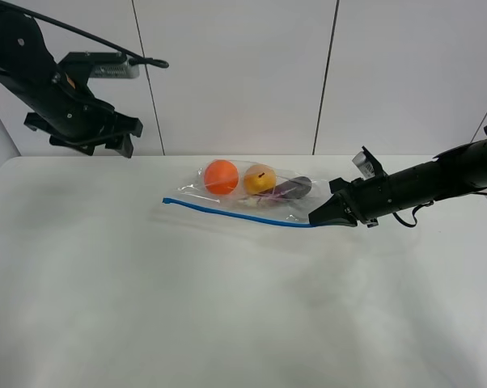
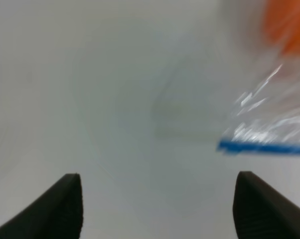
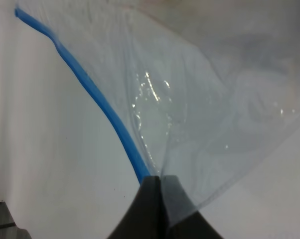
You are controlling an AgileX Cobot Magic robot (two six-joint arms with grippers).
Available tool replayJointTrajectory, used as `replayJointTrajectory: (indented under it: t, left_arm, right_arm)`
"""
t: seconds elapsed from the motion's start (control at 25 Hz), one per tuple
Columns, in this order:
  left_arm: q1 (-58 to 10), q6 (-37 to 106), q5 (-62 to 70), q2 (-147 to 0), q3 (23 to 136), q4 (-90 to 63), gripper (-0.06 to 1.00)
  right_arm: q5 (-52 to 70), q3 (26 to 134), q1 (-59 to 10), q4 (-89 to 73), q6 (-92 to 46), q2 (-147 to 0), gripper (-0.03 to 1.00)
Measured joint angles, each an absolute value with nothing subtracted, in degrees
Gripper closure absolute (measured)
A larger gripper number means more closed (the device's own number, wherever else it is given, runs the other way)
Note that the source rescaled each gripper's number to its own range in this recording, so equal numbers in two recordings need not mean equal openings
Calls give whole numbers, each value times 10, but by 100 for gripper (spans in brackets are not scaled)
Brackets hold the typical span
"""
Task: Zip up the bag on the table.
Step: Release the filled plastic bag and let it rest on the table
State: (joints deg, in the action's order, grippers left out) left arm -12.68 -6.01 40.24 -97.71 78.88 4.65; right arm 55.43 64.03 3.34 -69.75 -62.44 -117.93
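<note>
The bag (image 1: 251,194) lies on the white table (image 1: 227,307), towards the back. Orange, yellow and dark purple toy produce show through it. Its blue zip strip (image 1: 227,212) runs along the near edge. My right gripper (image 1: 318,217) is shut on the bag's right corner, at the end of the strip. In the right wrist view the closed fingers (image 3: 157,204) pinch the plastic beside the blue strip (image 3: 90,89). My left gripper (image 1: 106,133) hangs raised at the back left, well apart from the bag. In the blurred left wrist view it (image 2: 160,209) is open and empty, with the strip's left end (image 2: 259,148) off to one side.
Grey wall panels (image 1: 243,73) stand behind the table's far edge. The right arm (image 1: 438,178) stretches in low over the table from the right side.
</note>
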Motion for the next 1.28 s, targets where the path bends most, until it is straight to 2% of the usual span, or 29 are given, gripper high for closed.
replayJointTrajectory:
  t: [0.28, 0.56, 1.0, 1.28]
  left_arm:
    - [-134, 45, 375, -932, 784, 50, 13]
    - [-134, 162, 305, -883, 715, 50, 13]
    - [-134, 112, 179, -802, 562, 34, 13]
    - [-133, 46, 198, -702, 497, 31, 13]
  right_arm:
    - [554, 640, 33, -695, -624, -1179, 97]
    - [554, 640, 33, -693, -624, -1179, 97]
    - [557, 640, 33, -685, -624, -1179, 97]
    - [558, 640, 33, -681, -624, -1179, 97]
